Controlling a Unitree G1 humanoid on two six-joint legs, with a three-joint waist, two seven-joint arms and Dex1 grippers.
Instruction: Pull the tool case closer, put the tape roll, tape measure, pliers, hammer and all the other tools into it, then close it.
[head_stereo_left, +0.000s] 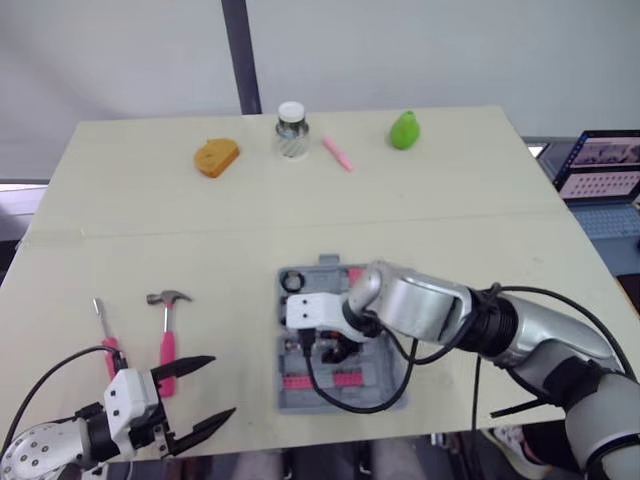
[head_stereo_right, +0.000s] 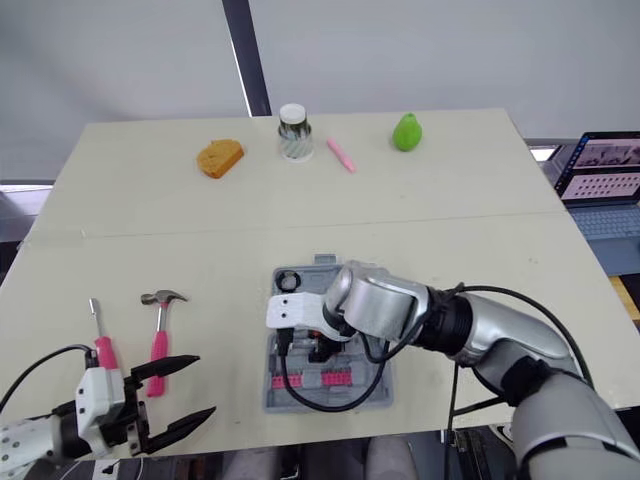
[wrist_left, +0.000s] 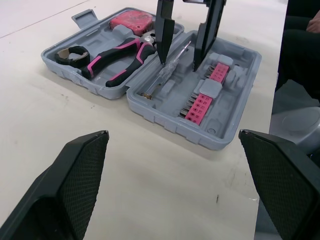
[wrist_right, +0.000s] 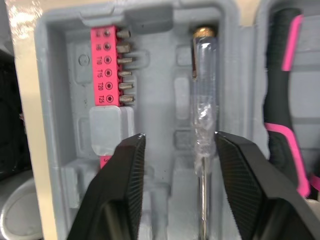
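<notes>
The grey tool case (head_stereo_left: 385, 395) lies open near the table's front edge. In it are pink-handled pliers (wrist_left: 115, 55), a pink tape measure (wrist_left: 131, 21), a black tape roll (head_stereo_left: 292, 282), pink bit holders (wrist_right: 107, 65) and a clear-handled screwdriver (wrist_right: 202, 120). My right gripper (wrist_right: 179, 136) hangs open just above the case, its fingers on either side of the clear screwdriver, which lies in its slot. A pink-handled hammer (head_stereo_left: 168, 335) and a pink-handled screwdriver (head_stereo_left: 105, 335) lie on the table left of the case. My left gripper (head_stereo_left: 222, 385) is open and empty, just in front of the hammer.
Along the far edge stand an orange bread-shaped object (head_stereo_left: 215, 157), a white-lidded jar (head_stereo_left: 291, 130), a pink pen (head_stereo_left: 338, 153) and a green pear (head_stereo_left: 404, 130). A laptop (head_stereo_left: 605, 165) sits off the table to the right. The right arm's cables (head_stereo_left: 350, 400) drape over the case.
</notes>
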